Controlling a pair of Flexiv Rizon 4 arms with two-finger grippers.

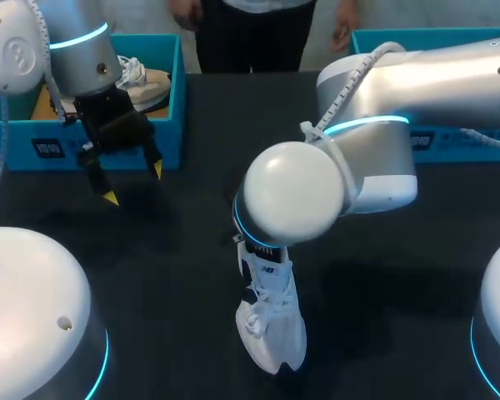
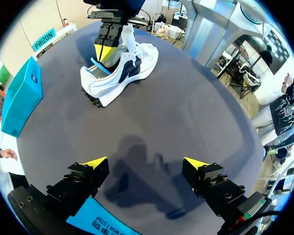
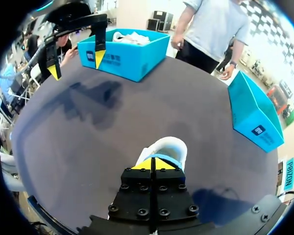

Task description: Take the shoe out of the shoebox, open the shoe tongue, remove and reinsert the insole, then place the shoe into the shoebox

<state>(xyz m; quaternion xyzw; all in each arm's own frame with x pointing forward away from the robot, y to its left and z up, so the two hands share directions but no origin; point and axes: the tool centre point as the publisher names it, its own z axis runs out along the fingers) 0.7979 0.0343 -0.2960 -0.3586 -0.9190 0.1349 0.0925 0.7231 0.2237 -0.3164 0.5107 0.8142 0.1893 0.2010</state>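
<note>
Blue insole (image 2: pixel 100 66) pinched at the shoe (image 1: pixel 271 329) collar
With the shoe laid on the table (image 1: pixel 383 317), the right gripper (image 3: pixel 152 164) is closed on what seems its insole. The insole is best drawn out slowly, the shoe steadied by the spread, empty left gripper (image 2: pixel 144 164).

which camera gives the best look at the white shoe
The left wrist view: the whole white shoe shows side-on, only the right gripper at its heel. The head view shows just its toe half under the right arm; the right wrist view, a bit of heel beyond the fingers.
</note>
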